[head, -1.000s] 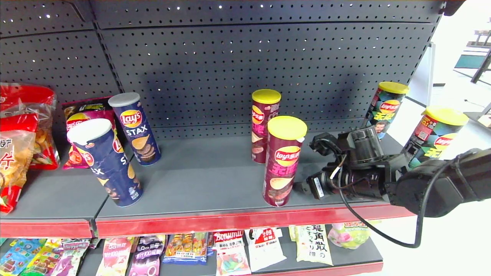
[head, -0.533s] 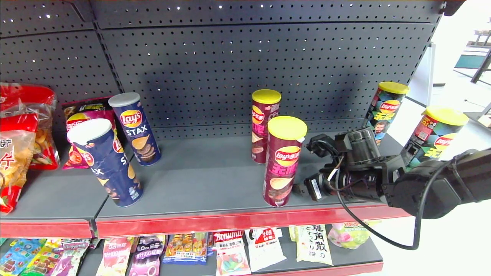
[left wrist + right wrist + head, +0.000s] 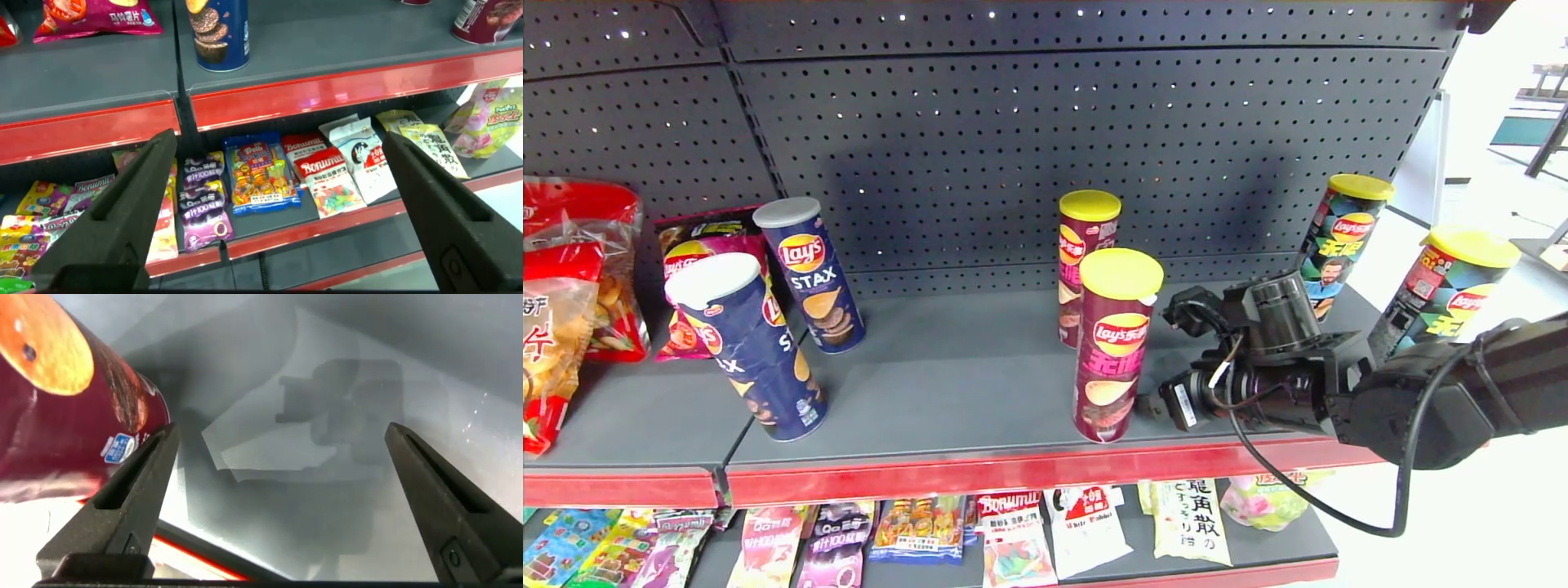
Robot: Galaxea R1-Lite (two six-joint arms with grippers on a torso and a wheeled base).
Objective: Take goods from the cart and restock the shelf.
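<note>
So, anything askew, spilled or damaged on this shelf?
Nothing clearly. The front maroon chip can stands upright near the shelf's red front edge, beside the open right gripper. No spill or damage shows.

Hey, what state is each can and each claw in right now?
Front maroon can: standing, lidded.
Rear maroon can: standing, lidded.
Front blue can: standing, lidded.
Rear blue can: standing, lidded.
Right claw: open, beside front maroon can.
Left claw: open, empty.

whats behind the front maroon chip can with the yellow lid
A second maroon can with a yellow lid stands upright behind the front maroon can, toward the pegboard panel. The front can covers part of its lower body, so its base is partly hidden.
</note>
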